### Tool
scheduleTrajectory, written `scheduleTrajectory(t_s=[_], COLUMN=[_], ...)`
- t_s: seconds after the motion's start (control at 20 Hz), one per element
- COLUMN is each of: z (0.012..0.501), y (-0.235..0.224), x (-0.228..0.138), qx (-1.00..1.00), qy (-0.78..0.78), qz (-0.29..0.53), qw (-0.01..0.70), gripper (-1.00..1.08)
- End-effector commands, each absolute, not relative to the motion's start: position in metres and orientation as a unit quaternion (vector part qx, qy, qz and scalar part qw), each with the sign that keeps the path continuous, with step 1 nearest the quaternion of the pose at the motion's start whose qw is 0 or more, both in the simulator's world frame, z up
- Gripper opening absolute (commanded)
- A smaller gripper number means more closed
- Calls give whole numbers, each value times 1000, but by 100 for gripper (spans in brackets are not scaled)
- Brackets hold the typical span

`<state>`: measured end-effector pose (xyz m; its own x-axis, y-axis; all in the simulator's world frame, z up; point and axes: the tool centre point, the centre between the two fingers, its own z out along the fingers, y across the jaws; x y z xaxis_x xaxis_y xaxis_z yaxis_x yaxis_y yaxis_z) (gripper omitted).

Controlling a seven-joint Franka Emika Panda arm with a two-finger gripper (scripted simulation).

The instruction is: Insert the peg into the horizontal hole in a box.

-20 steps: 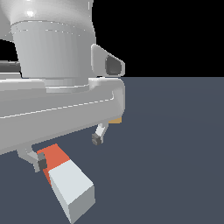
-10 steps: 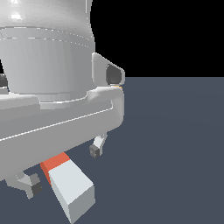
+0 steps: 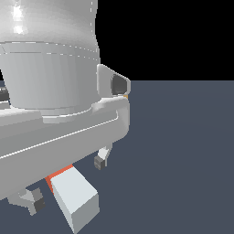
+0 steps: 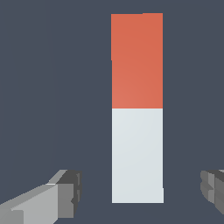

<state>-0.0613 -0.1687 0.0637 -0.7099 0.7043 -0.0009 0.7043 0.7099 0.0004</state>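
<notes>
The peg lies flat on the dark floor, with its white-grey end toward the camera and its red-orange end mostly hidden under my hand. In the wrist view the peg shows whole, part red-orange and part white-grey. My gripper is open just above the peg. One finger is on each side of the peg, and neither touches it. In the wrist view the gripper straddles the white-grey end, with fingertips well apart. The box is almost wholly hidden behind my hand, and its hole is out of view.
My large white hand and wrist fill the exterior view's left and hide what is behind them. The dark grey floor stretches to the exterior view's right.
My hand has come down over the peg. The fingers now sit lower on either side of it, and more of the red-orange end is hidden. The peg has not moved.
</notes>
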Motion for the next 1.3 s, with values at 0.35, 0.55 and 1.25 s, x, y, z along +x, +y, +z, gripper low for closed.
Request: scheduleTrajectory(t_s=[0.35,0.55,1.25], z=[25,20,21], y=[-168,-169,-167], x=[-62,-61,-61], qx=[379,379,381], qy=[925,925,924], qz=[0,0,0], qw=[0,0,0], gripper=[100,100,-100])
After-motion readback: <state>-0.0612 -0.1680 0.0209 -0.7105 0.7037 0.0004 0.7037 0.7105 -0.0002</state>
